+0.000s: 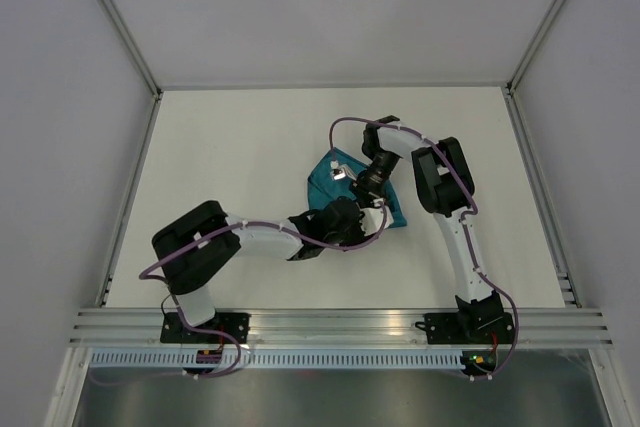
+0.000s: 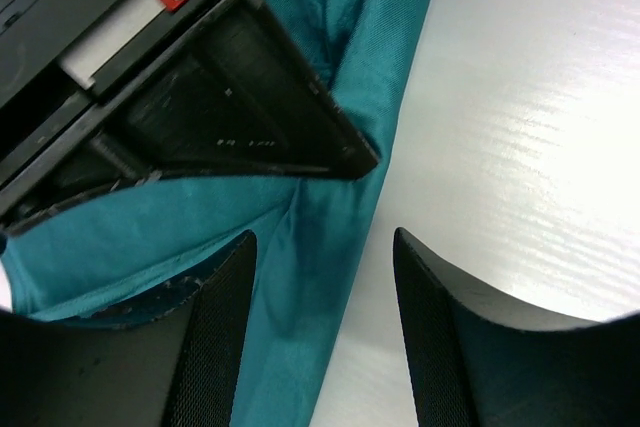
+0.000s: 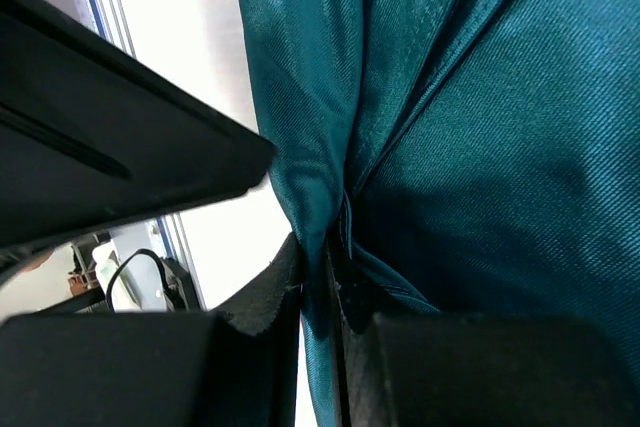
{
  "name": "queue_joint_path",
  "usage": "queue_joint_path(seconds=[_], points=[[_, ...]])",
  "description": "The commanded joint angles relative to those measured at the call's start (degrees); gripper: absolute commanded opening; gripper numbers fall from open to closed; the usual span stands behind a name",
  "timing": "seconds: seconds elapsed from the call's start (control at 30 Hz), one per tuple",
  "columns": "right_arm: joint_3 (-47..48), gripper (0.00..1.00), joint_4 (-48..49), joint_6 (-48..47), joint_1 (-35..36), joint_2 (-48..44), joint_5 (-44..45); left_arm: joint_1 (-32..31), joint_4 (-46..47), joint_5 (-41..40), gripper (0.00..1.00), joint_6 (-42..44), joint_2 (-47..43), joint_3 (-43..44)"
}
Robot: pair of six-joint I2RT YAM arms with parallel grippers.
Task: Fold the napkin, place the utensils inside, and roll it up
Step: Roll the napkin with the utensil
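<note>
The teal napkin (image 1: 322, 185) lies bunched at mid-table, largely covered by both grippers. My right gripper (image 1: 366, 187) comes down from the far side and is shut on a raised fold of the napkin (image 3: 470, 127), pinched between its pads (image 3: 322, 282). My left gripper (image 1: 346, 221) sits just in front of it. In the left wrist view its jaws (image 2: 324, 237) stand open over the napkin's edge (image 2: 300, 277), with the cloth near the left finger (image 2: 215, 337) and bare table by the right finger (image 2: 445, 337). The utensils are out of view.
The white table (image 1: 230, 157) is walled on the left, right and far sides. A metal rail (image 1: 340, 322) carrying both arm bases runs along the near edge. The right gripper's black body (image 2: 230, 117) hangs close above my left jaws.
</note>
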Motion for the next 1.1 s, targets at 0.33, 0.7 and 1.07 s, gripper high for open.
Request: queue_joint_path(seconds=[0.33,0.7,1.07], points=[[2.22,0.17,10.26,-1.99,-0.15,5.16,6.51,3.16,1.69,6.63,0.61,-1.55,6.1,2.8],[3.1,0.18,9.38,-2.26,-0.15,5.69,6.33,5.98,-4.54,19.89,0.13,-6.73,10.05,4.38],[3.1,0.62,12.63,2.73,-1.82,-2.65,1.76,10.63,-8.06,36.15,0.02,-9.63,12.34,4.47]])
